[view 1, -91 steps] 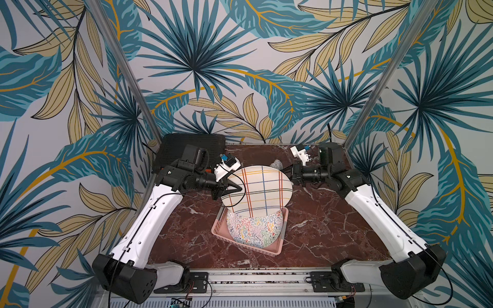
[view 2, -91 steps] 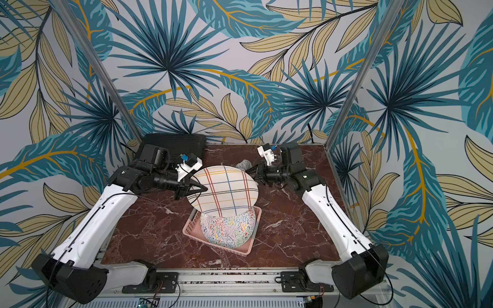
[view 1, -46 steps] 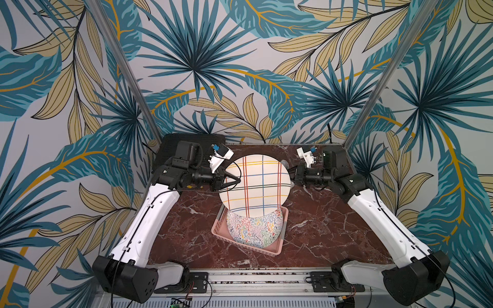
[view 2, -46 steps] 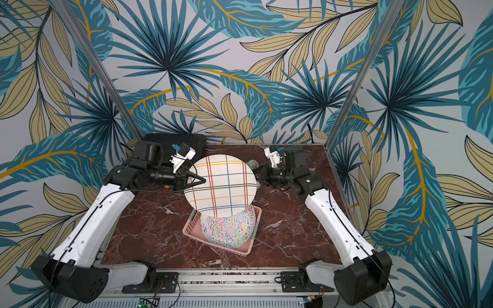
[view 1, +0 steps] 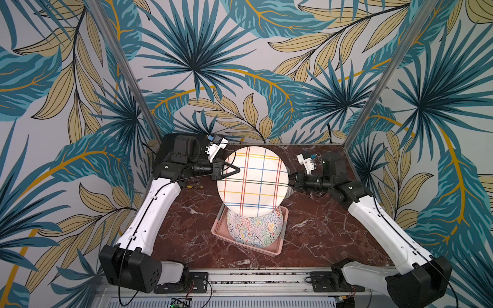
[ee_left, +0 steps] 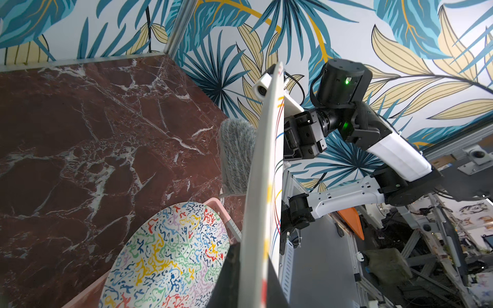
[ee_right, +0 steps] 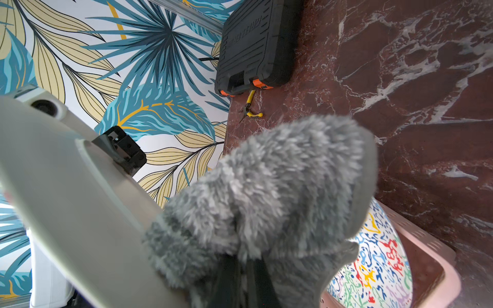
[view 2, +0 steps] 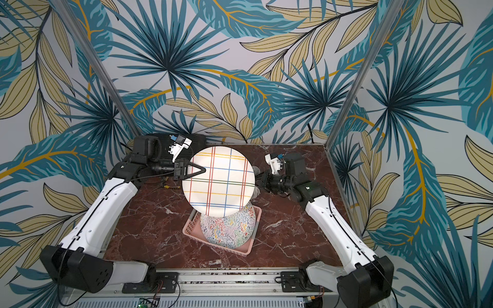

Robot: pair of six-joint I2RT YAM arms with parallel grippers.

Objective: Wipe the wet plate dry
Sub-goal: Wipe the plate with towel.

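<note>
Striped plate (view 1: 253, 181) held on edge above the pink basket (view 1: 217, 230).
Its rim is clamped by the closed left end effector (view 1: 235, 170); a fluffy grey cloth (ee_right: 280, 186) is pinched in the closed right end effector (ee_right: 246, 280) at its underside. Stiff, probably slick and breakable, it is best gripped firmly by the rim.

Basket (view 1: 278, 249) at mid-table (view 1: 186, 226), a second plate (view 1: 253, 230) leaning inside it; the plate (view 1: 253, 181) hangs tilted above the basket's far end, the cloth (ee_left: 236, 157) against its back, up and right of the basket; case (ee_right: 256, 42) far back-left of the basket, pliers (ee_right: 250, 110) just nearer
</note>
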